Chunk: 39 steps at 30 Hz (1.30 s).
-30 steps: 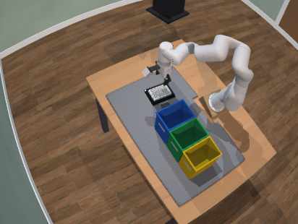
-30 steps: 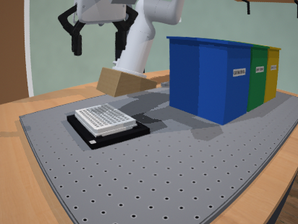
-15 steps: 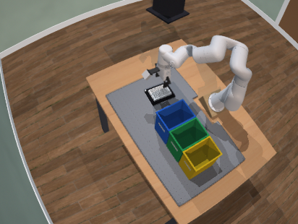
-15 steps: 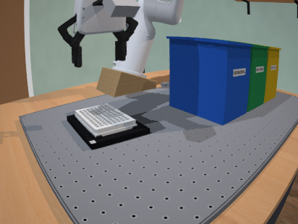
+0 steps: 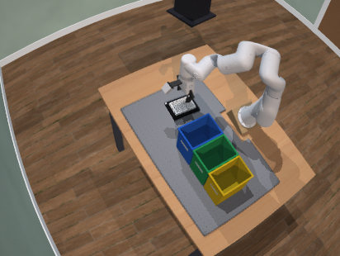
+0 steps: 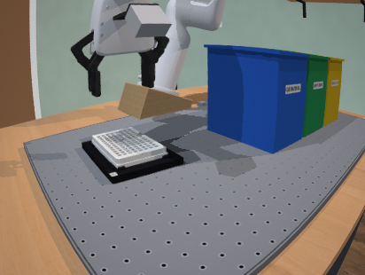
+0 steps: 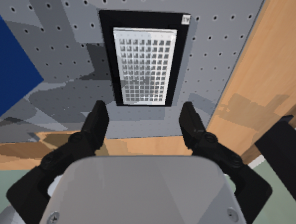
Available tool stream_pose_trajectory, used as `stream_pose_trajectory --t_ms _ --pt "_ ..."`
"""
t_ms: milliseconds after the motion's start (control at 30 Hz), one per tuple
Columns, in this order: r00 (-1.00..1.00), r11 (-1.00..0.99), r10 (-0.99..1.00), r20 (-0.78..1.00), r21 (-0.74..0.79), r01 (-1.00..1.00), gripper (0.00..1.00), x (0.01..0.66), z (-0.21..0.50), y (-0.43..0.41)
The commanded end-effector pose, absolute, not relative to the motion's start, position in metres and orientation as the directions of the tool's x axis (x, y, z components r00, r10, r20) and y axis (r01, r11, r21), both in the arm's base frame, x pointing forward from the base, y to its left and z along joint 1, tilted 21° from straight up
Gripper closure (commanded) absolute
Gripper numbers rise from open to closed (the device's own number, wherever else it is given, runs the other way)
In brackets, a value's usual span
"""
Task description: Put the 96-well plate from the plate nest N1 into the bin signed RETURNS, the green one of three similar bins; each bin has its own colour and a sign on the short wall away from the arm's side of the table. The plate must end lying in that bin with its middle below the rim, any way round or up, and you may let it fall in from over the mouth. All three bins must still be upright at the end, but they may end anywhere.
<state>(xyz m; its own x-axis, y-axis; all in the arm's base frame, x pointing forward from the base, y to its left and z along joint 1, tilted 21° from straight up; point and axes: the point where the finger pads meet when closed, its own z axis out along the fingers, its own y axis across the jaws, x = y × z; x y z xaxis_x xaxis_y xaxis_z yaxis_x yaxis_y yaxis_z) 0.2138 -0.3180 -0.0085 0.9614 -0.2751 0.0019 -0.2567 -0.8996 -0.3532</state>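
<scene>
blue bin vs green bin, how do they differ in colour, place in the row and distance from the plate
The blue bin stands at the end of the row, next to the 96-well plate; the green bin stands in the middle, between the blue bin and the yellow bin, so it is farther from the plate. Both are upright, open-topped, similar in shape, and carry a small sign on one short wall.

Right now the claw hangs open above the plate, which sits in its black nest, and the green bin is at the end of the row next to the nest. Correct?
Not quite: the blue bin is next to the nest; the green bin is in the middle, as the top view shows. The claw hangs open above the plate.
</scene>
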Motion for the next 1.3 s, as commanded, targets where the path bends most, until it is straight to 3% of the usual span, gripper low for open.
stream_pose_trajectory --t_ms 0,1267 --pt "0.961 -0.901 -0.276 0.005 -0.350 -0.257 0.00 0.215 -0.016 -0.317" --pt "0.961 -0.901 -0.276 0.005 -0.350 -0.257 0.00 0.220 -0.066 -0.299"
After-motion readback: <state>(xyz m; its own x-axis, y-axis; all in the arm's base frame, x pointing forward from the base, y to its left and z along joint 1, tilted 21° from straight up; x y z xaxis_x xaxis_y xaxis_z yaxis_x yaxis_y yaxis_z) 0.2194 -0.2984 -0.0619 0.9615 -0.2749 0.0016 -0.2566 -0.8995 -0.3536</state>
